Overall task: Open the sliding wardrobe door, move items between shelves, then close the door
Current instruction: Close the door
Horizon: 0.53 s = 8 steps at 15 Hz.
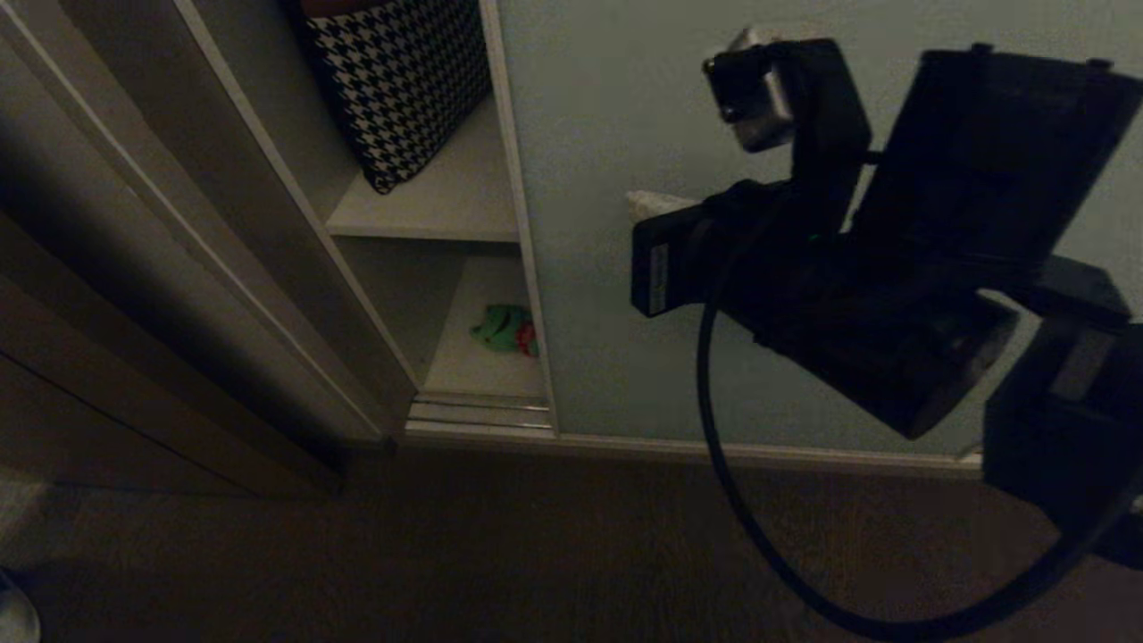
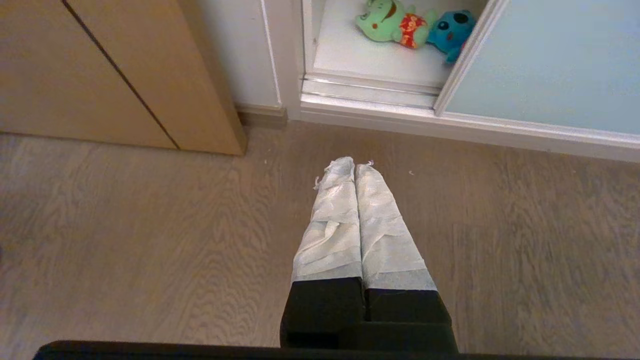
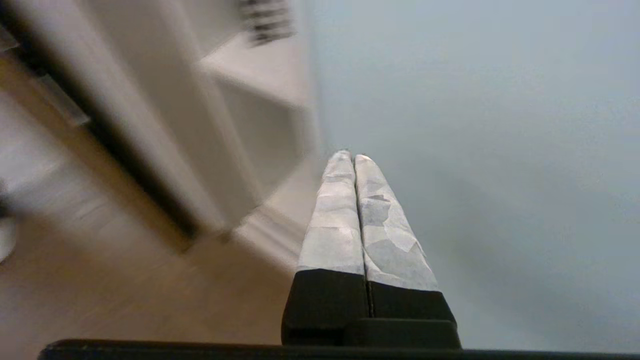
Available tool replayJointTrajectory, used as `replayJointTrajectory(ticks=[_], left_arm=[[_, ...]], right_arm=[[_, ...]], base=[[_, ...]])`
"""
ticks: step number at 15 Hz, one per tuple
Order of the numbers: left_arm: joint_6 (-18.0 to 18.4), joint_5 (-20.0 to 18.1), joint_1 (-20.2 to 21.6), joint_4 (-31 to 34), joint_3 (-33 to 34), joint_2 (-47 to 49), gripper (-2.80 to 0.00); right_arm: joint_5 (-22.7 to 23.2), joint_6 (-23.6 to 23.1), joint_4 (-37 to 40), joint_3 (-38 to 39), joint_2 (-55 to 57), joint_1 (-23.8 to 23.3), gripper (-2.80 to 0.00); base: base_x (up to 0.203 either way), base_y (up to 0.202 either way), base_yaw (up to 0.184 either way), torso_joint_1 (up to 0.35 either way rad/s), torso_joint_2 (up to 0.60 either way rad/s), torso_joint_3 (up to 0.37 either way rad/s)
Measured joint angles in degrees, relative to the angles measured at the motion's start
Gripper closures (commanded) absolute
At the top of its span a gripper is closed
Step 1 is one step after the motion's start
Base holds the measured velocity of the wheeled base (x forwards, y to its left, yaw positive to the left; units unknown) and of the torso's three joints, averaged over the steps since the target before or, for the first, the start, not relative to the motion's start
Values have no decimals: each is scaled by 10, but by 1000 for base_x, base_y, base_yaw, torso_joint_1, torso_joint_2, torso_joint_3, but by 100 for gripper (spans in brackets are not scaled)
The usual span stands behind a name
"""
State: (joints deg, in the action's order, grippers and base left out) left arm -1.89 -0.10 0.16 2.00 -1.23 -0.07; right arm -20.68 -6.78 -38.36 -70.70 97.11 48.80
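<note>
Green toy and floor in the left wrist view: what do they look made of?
The green toy looks like soft plush: fuzzy, rounded, stitched features. The floor looks like matte wood or wood-look laminate, going by the grain lines; which one isn't clear.

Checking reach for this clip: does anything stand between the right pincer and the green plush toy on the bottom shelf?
Yes, the door panel's edge stands between them; the sliding wardrobe door is partly open, the green plush toy exposed beside its edge. The right pincer is in front of the door panel.

Two plush toys, green (image 2: 387,22) and blue (image 2: 450,29); two shelves, upper (image 1: 446,201) and lower (image 1: 487,362); one houndstooth cushion (image 1: 397,80).
</note>
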Motion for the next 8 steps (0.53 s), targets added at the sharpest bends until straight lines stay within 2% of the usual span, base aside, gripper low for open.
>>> replayJointTrajectory(ticks=[3, 5, 8], left_arm=[[0, 0, 0, 0, 0, 0, 0], [0, 0, 0, 0, 0, 0, 0], [0, 0, 0, 0, 0, 0, 0]], right_arm=[[-39, -8, 5, 9, -42, -69, 0], [-58, -19, 7, -1, -59, -147, 0], [-73, -38, 19, -10, -99, -301, 0]], base=[[0, 0, 0, 0, 0, 0], [0, 0, 0, 0, 0, 0], [0, 0, 0, 0, 0, 0]])
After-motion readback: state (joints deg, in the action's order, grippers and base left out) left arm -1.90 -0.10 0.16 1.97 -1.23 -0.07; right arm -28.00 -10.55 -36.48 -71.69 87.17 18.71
